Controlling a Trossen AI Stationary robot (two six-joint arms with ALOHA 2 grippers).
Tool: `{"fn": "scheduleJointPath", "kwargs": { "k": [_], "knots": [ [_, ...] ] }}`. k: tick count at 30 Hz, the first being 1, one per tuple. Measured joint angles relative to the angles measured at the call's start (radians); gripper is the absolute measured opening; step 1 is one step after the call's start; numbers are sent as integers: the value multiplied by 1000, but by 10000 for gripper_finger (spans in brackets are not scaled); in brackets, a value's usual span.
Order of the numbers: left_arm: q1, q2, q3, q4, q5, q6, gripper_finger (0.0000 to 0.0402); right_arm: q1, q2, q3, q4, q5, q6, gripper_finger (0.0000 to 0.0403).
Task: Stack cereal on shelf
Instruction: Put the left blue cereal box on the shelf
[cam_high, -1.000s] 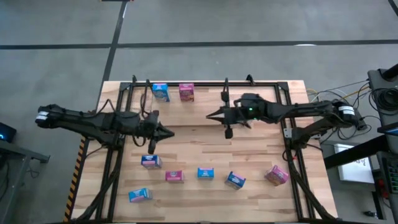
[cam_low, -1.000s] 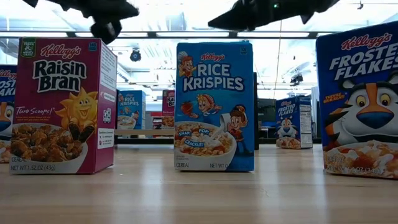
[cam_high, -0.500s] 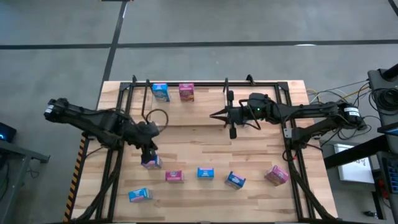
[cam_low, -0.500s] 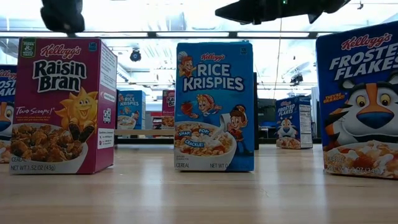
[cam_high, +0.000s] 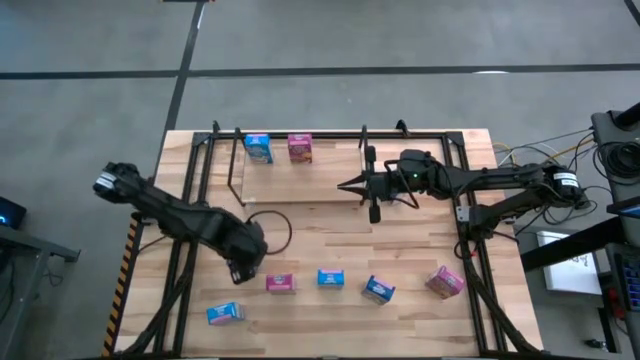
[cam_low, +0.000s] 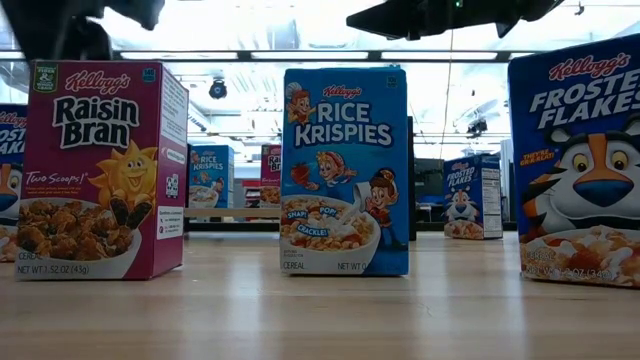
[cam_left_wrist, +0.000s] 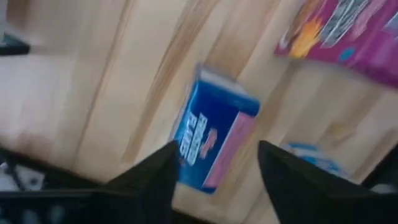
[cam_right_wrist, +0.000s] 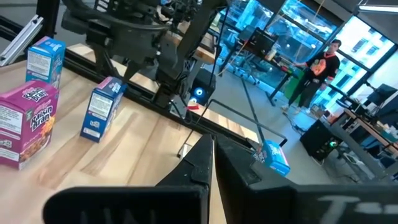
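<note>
My left gripper (cam_high: 243, 266) points down, open, over a blue cereal box (cam_left_wrist: 211, 144) that rests on the table. The fingers stand on either side of the box, and the high view hides it under the gripper. My right gripper (cam_high: 345, 185) hangs shut and level above mid-table, at the right end of the shelf (cam_high: 330, 133). One blue box (cam_high: 258, 148) and one pink box (cam_high: 299, 148) stand on the shelf's pale panel. Near the front edge lie several more: pink (cam_high: 281, 283), blue (cam_high: 331, 278), blue (cam_high: 379, 289), pink (cam_high: 445, 281), blue (cam_high: 225, 313).
Slanted black support frames run along the table's left (cam_high: 180, 270) and right (cam_high: 480, 270) sides. A cable loop (cam_high: 275, 228) hangs by my left wrist. In the low view, three boxes (cam_low: 345, 170) stand close in front. A person (cam_right_wrist: 320, 68) stands far off in the room.
My left gripper has swung from mid-table toward the near edge and tipped from level to pointing down, ending over the blue box at the front left. The boxes have not moved.
</note>
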Motion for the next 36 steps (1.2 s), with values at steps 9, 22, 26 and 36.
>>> {"fn": "scheduleJointPath", "kwargs": {
  "k": [9, 22, 26, 36],
  "knots": [
    [-83, 49, 71, -40, -105, 36, 294, 0, 0, 0, -18, 0, 17, 9],
    [-147, 2, -17, -29, -177, 35, 295, 0, 0, 0, -25, 0, 38, 9],
    [-146, 2, -20, -4, -177, 52, 295, 0, 0, 0, -28, 0, 53, 9],
    [-146, -3, -119, 62, -166, 64, 294, 0, 1, 0, -48, 0, 52, 9]
  ]
}}
